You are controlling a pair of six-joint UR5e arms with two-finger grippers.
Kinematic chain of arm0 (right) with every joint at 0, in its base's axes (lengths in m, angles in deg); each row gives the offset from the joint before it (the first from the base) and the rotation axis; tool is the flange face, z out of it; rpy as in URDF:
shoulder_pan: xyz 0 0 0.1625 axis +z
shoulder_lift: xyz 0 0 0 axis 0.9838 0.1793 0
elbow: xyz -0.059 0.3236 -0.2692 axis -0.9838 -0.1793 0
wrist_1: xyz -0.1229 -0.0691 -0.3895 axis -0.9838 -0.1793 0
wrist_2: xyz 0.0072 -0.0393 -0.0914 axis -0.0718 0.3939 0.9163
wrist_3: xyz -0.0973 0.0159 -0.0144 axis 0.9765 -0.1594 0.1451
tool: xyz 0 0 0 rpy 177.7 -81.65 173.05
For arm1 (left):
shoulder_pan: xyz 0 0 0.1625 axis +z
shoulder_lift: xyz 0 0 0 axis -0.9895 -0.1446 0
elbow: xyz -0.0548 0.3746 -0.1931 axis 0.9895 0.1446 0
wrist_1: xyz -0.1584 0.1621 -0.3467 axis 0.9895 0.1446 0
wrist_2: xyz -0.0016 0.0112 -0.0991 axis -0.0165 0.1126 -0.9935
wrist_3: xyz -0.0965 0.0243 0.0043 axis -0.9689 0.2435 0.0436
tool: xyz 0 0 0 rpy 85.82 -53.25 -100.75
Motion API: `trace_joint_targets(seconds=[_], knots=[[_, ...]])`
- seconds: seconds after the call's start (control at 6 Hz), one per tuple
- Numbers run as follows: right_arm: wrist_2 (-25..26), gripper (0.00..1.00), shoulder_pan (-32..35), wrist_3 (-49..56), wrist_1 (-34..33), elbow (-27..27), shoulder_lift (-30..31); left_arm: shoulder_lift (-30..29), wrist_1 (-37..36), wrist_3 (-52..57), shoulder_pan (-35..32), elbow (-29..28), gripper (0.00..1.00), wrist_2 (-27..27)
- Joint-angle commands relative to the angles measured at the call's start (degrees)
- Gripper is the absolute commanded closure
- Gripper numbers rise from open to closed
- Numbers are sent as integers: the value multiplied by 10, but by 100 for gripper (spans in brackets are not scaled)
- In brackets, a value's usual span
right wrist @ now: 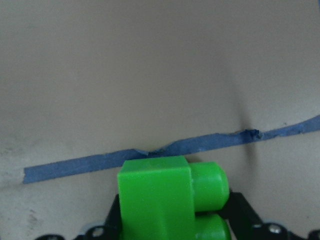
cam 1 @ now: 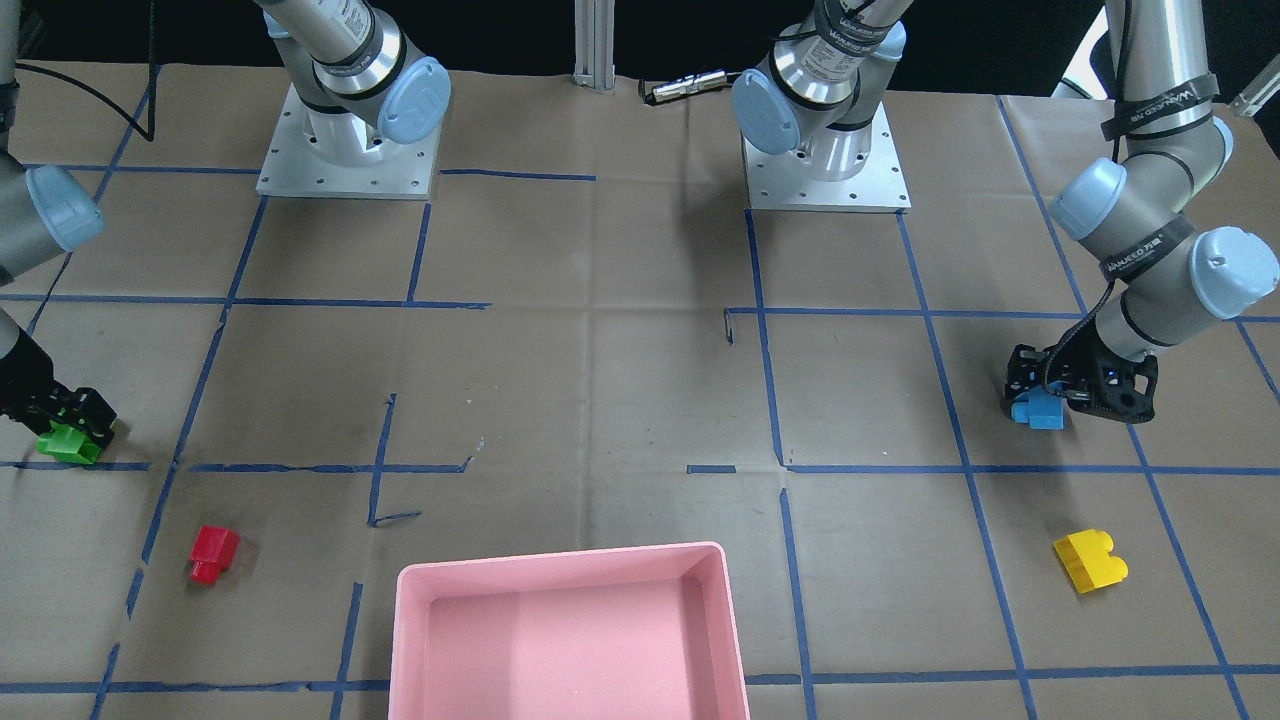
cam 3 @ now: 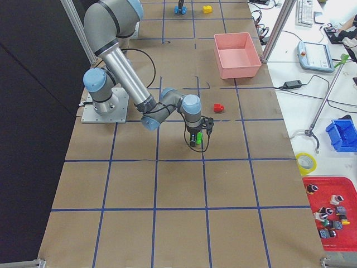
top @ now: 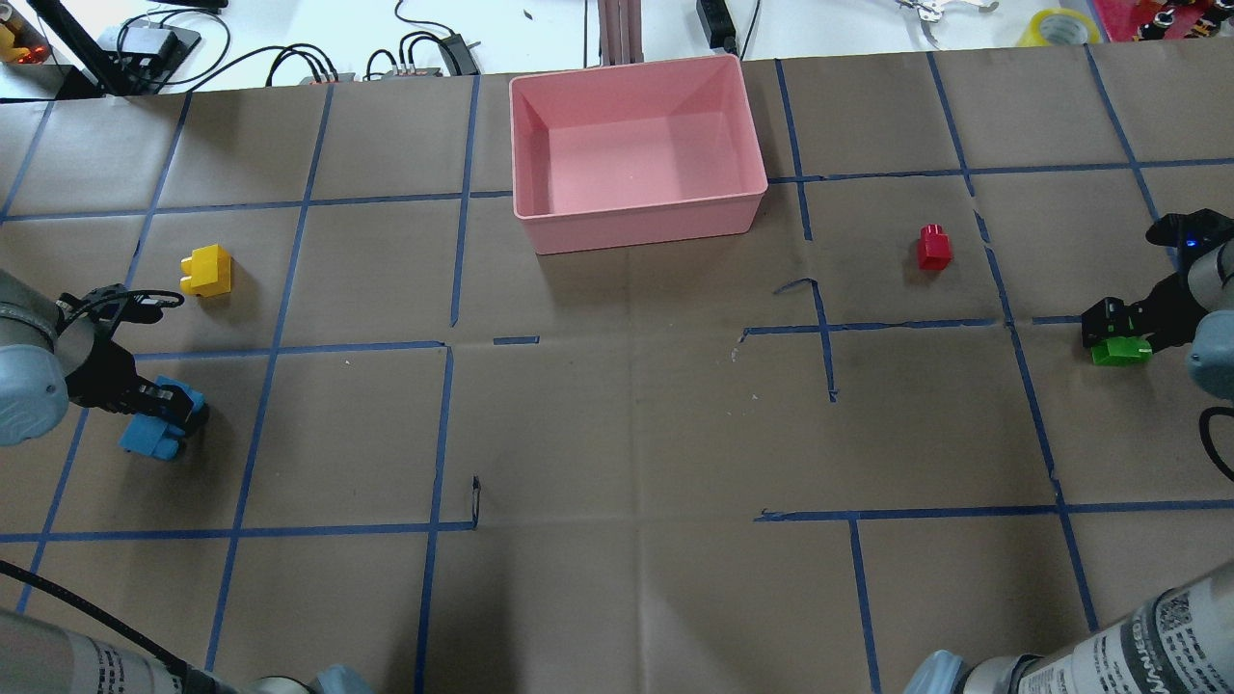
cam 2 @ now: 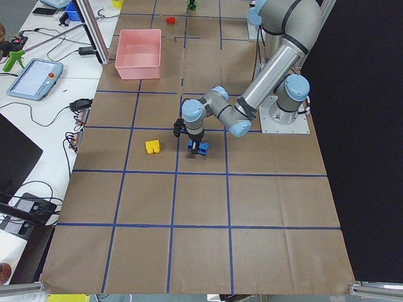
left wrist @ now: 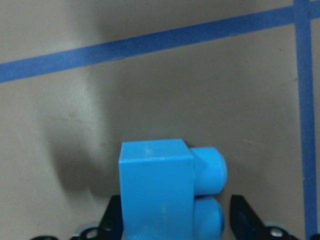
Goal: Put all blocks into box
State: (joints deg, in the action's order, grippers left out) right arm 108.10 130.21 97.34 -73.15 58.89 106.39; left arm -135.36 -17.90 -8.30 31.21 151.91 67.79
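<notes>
Box (top: 636, 226) empty, nothing in yet. Left hand (top: 164, 410) straddles blue brick (left wrist: 157, 190), slightly open. Right hand (top: 1118, 333) is closing around green brick (right wrist: 155, 200). Red brick (top: 933, 247) and yellow brick (top: 205, 270) lie loose beyond the hands on worktop (top: 617, 434).

Left arm (cam 1: 1150, 215) folded low, wrist down near the table. Left gripper (cam 1: 1043, 400) straddles the blue brick (left wrist: 157, 190), with a thin gap on its stud side. Right arm (cam 1: 35, 215) likewise low; right gripper (cam 1: 78, 428) still closing around the green brick (right wrist: 155, 200).
</notes>
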Motion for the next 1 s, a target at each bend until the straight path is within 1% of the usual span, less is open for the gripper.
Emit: trace_joint_targets(seconds=[0.0,0.17,0.33,0.5,0.67,0.83], knots=[[4,80,0,21,5,-4,6,5,0,0,-2,-13,71,3],[5,86,0,37,12,-10,13,13,9,2,-6,-32,76,3],[5,90,0,37,90,-34,43,11,12,5,-8,-36,90,4],[4,91,3,36,171,-63,83,12,12,9,-9,-36,100,4],[-8,94,31,30,195,-85,104,12,12,10,-9,-36,100,4],[-11,94,92,29,198,-128,106,15,12,15,-9,-38,100,4]])
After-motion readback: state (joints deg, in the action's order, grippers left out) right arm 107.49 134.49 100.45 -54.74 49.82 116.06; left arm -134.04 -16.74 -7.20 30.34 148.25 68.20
